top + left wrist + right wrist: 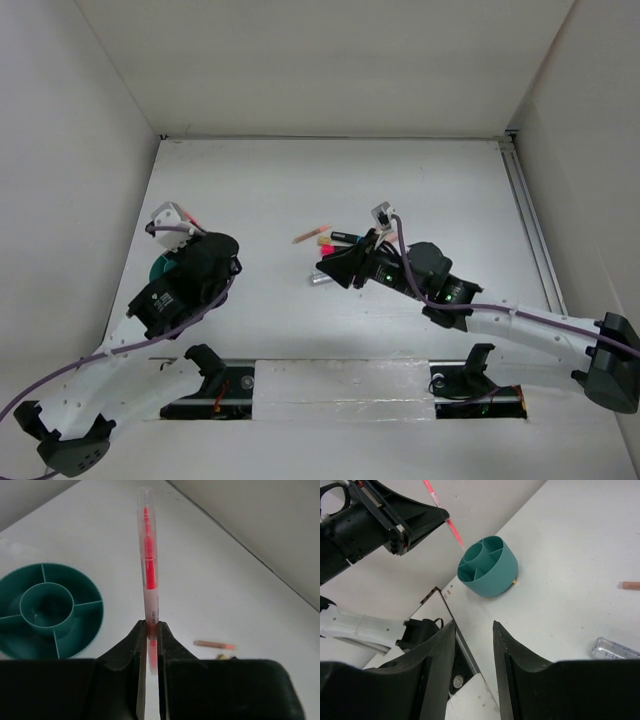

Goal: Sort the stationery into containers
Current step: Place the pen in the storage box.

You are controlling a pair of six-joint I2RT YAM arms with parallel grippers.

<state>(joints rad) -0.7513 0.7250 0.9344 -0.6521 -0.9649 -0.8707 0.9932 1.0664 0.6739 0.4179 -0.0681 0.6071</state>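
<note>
Print on the clear pen (149,570) clamped in the left pincer (151,625) is illegible; right pincer (473,627) part-open, empty.

White table (300,180): teal cup (488,575), orange pencil (212,643), marker pile (343,237).

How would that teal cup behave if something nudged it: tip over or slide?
Probably slide rather than tip: the teal cup looks wider than tall, on a flat base. Thin plastic walls and empty-looking compartments suggest it is light, easily shoved. Its inner dividers should keep it stiff.
</note>
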